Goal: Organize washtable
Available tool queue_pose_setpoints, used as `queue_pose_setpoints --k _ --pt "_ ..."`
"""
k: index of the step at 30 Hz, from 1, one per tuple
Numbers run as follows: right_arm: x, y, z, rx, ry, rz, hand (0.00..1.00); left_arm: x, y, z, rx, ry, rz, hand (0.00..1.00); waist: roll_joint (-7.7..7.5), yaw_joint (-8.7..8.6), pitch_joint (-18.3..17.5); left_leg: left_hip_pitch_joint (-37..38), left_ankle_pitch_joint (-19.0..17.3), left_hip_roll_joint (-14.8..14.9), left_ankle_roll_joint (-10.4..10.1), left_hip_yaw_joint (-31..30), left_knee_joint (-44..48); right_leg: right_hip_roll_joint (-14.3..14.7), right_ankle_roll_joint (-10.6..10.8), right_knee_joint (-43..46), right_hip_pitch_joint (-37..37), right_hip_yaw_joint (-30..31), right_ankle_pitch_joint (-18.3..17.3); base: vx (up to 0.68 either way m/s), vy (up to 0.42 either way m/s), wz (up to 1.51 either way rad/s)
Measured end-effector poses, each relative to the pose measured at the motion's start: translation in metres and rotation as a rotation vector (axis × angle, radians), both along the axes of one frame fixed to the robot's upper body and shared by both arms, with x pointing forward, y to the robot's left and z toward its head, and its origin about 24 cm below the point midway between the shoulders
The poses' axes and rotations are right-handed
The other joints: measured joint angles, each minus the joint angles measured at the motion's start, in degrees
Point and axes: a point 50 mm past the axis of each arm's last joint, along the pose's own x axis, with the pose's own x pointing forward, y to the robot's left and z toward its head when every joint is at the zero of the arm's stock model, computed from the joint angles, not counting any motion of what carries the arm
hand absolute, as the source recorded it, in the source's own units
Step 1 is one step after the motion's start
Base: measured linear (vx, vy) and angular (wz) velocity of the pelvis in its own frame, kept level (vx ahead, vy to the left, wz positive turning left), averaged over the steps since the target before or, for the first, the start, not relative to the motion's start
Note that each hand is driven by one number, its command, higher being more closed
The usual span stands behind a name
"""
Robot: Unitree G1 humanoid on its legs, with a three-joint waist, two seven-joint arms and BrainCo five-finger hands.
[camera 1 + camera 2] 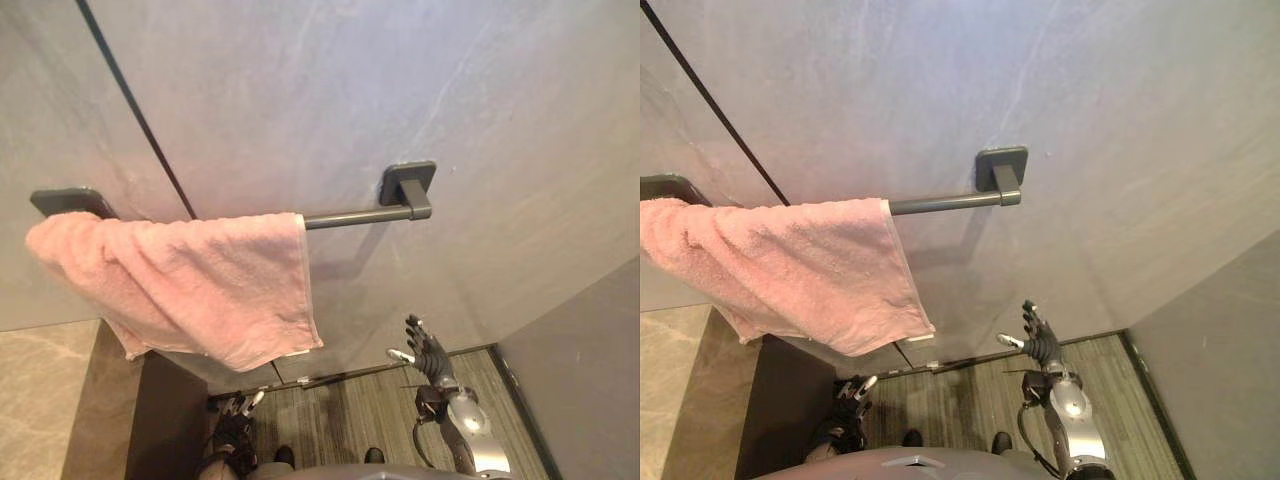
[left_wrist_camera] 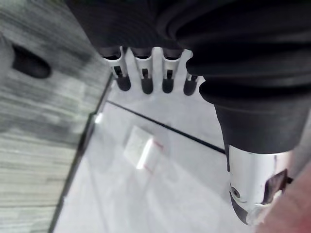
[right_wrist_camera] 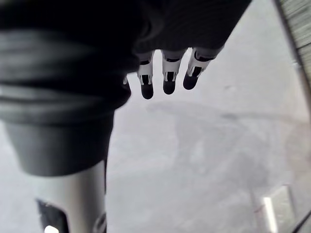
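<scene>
**Towel on the bar, both hands low and empty**

A pink towel (image 1: 190, 285) hangs over a dark bar (image 1: 355, 216) fixed to the grey wall (image 1: 400, 90). It covers the left part of the bar and leaves the right end and its bracket bare. The towel's lower edge sags unevenly, lowest just right of its middle.

Both hands are well below the towel, near the striped floor (image 1: 350, 410). The right hand (image 1: 427, 352) is raised, fingers (image 3: 168, 73) straight and slightly spread, thumb out to the side, nothing between them. The left hand (image 1: 233, 418) sits lower, close to the wall's foot. Its fingers (image 2: 146, 80) lie in a relaxed row, a little apart, holding nothing. Past them a small white slip (image 2: 142, 153) lies flat against the grey surface.
</scene>
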Motion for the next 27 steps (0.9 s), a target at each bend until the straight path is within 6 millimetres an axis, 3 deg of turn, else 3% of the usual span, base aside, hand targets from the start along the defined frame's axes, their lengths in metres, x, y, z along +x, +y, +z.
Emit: queue_pose_setpoints --k 4,9,18,21,23,27 --pt "0.009 0.013 0.03 0.025 -0.159 0.067 0.0 0.009 0.005 0.017 -0.025 -0.134 0.038 0.0 0.03 0.22 0.0 -0.1 0.0 -0.7 0.1 -0.1 -0.3 -0.6 0.4 -1.9 0.7 -0.1 0.8 0.04 0.04 0.02" --pt "0.014 0.016 0.057 0.066 -0.28 0.09 0.0 0.0 0.006 0.028 -0.051 -0.193 0.049 0.0 0.06 0.34 0.0 -1.6 0.0 -1.1 0.3 -0.5 -0.1 -1.0 0.5 -3.1 0.2 -0.5 1.7 0.0 0.018 0.05" --pt "0.017 0.024 0.084 0.117 -0.381 0.163 0.0 -0.006 0.006 0.032 -0.066 -0.208 0.028 0.0 0.37 0.56 0.2 -2.4 0.2 -0.9 0.5 -1.9 0.6 -0.8 0.1 -3.1 0.4 -1.4 2.1 -0.03 -0.003 0.05" --pt "0.023 0.031 0.101 0.15 -0.45 0.205 0.0 -0.014 0.006 0.027 -0.07 -0.17 0.032 0.0 0.56 0.64 0.2 -3.0 0.3 -0.9 0.5 -2.2 0.4 -0.8 0.0 -3.1 0.3 -1.6 2.2 -0.05 -0.003 0.04" --pt "0.031 0.041 0.124 0.166 -0.563 0.25 0.0 -0.029 0.005 0.011 -0.08 -0.072 0.045 0.0 0.84 0.74 0.0 -2.9 0.8 -0.8 0.5 -2.5 -0.1 -0.8 0.0 -3.1 0.4 -1.9 2.2 -0.01 -0.007 0.07" --pt "0.037 0.055 0.139 0.221 -0.635 0.311 0.0 -0.056 0.002 -0.017 -0.071 0.146 0.013 0.0 0.89 1.58 0.1 -1.6 1.9 -1.0 0.3 -3.2 -1.3 -0.7 0.0 -3.1 0.8 -2.7 2.2 0.02 -0.009 0.1"
